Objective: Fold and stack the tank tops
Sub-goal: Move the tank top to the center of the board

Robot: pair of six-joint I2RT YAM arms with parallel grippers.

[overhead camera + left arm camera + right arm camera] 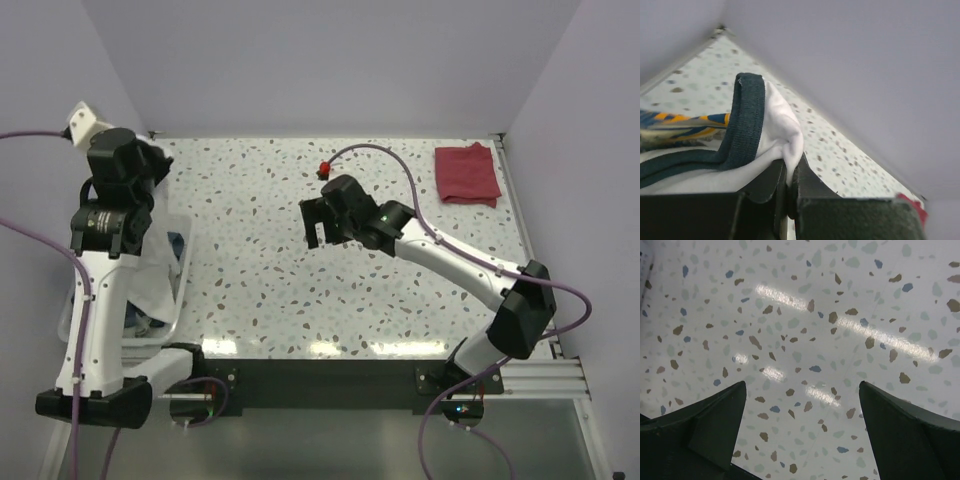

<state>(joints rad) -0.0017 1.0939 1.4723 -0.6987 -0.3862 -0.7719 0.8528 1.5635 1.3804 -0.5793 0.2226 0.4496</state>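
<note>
The white tank top (pixel 782 122) with navy trim (pixel 746 125) and a blue-yellow print (pixel 680 122) is bunched up, and my left gripper (pixel 790 164) is shut on a fold of its white cloth. From above, that white cloth (pixel 152 282) hangs under the left arm at the table's left edge; the left fingers are hidden there. The dark red tank top (pixel 467 173) lies folded at the far right corner. My right gripper (pixel 318 224) hovers over mid-table, open (pixel 802 385), nothing between its fingers.
A pale bin (pixel 183 262) stands at the left edge beneath the left arm, with cloth in it. A small red knob (pixel 324 167) on a purple cable sits behind the right gripper. Walls close the table on three sides.
</note>
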